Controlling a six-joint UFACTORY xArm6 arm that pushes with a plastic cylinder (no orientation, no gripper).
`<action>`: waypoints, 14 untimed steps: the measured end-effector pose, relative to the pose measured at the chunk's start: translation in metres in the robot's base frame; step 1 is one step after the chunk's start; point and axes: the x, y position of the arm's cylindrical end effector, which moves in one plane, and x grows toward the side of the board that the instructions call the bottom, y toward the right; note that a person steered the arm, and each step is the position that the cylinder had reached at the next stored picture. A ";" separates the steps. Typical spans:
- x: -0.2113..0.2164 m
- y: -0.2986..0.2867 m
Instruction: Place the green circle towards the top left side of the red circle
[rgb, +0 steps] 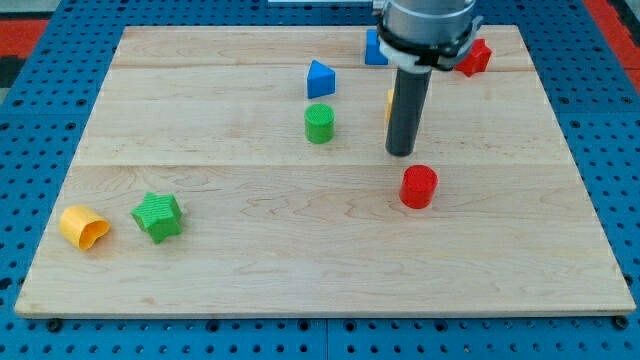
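The green circle (319, 123) stands upright on the wooden board (250, 250), a little above its middle. The red circle (418, 187) stands to the right of and below it, well apart. My tip (401, 152) is between them, just above and to the left of the red circle and not touching it, well to the right of the green circle.
A blue triangle (320, 78) sits just above the green circle. A blue block (375, 47), a yellow block (390, 103) partly hidden by the rod, and a red star (474, 57) lie at the top right. A green star (158, 216) and a yellow cylinder (83, 227) lie at the bottom left.
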 end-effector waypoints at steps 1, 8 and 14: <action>-0.031 0.001; -0.038 -0.156; -0.003 -0.061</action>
